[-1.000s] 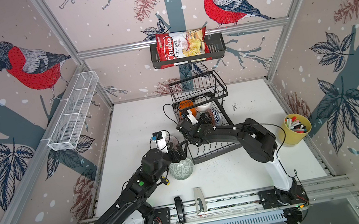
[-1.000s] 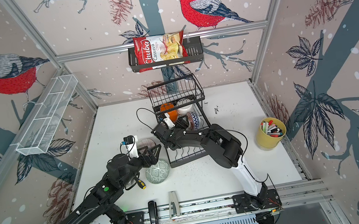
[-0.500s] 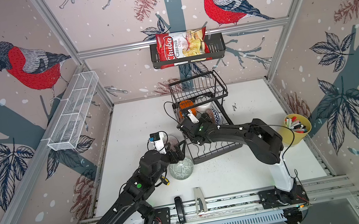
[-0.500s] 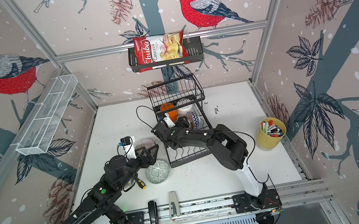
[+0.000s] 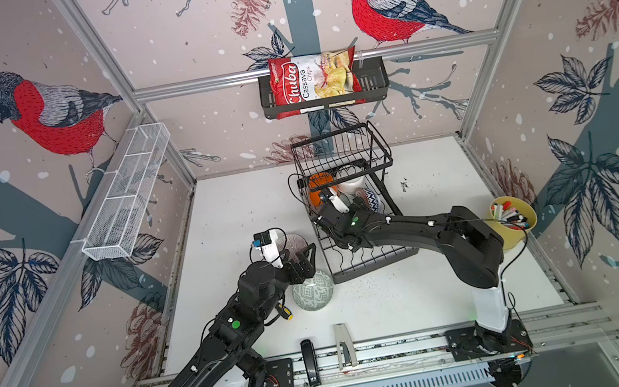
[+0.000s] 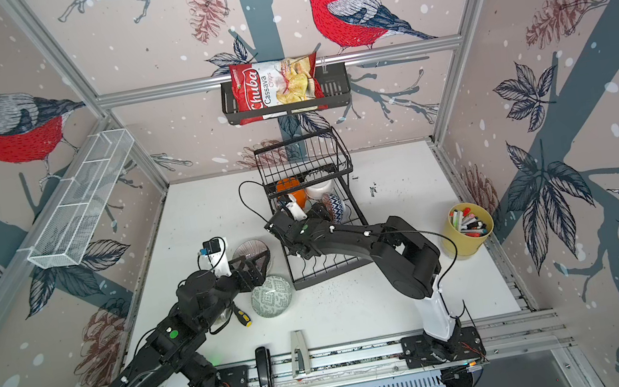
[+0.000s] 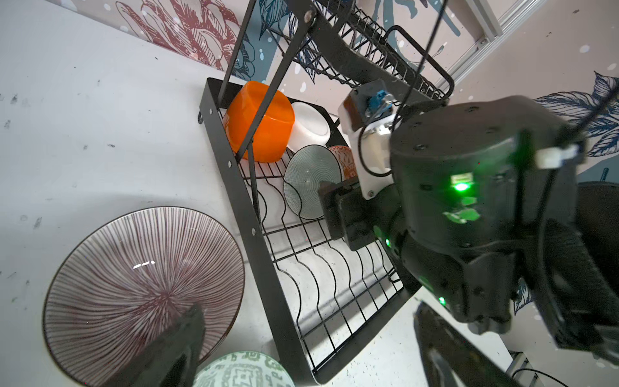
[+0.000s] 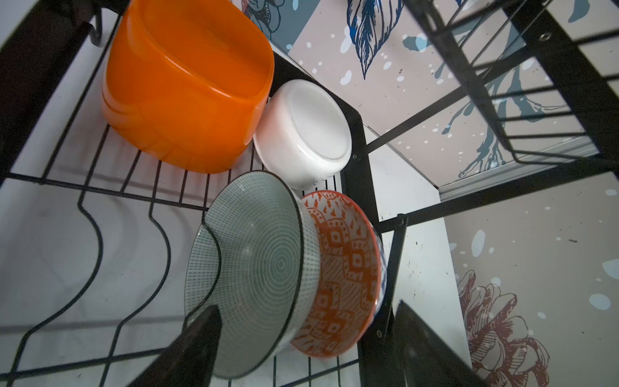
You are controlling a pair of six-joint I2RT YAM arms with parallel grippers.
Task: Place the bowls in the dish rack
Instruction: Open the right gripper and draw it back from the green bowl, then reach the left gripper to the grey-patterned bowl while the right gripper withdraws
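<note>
The black dish rack (image 5: 374, 269) stands mid-table. Its lower tray (image 8: 365, 187) holds an orange bowl (image 8: 187, 87), a white bowl (image 8: 311, 134), a grey-green bowl (image 8: 254, 268) and an orange patterned bowl (image 8: 345, 268), the last two on edge; the patterned one has a blue zigzag outside. My right gripper (image 8: 306, 311) is open, straddling those two bowls. On the table left of the rack lie a mauve striped bowl (image 7: 140, 284) and an upturned pale green bowl (image 7: 241, 370). My left gripper (image 7: 308, 321) hovers open above them, holding nothing.
A yellow cup of markers (image 5: 512, 221) stands at the right. A black wall basket with a chips bag (image 5: 324, 82) hangs at the back, and a white mesh shelf (image 5: 127, 198) on the left wall. A screwdriver (image 5: 284, 312) lies beside the green bowl.
The right arm's elbow has swung slightly right and its jaws have spread a little around the bowls in the rack. The left arm has barely shifted.
</note>
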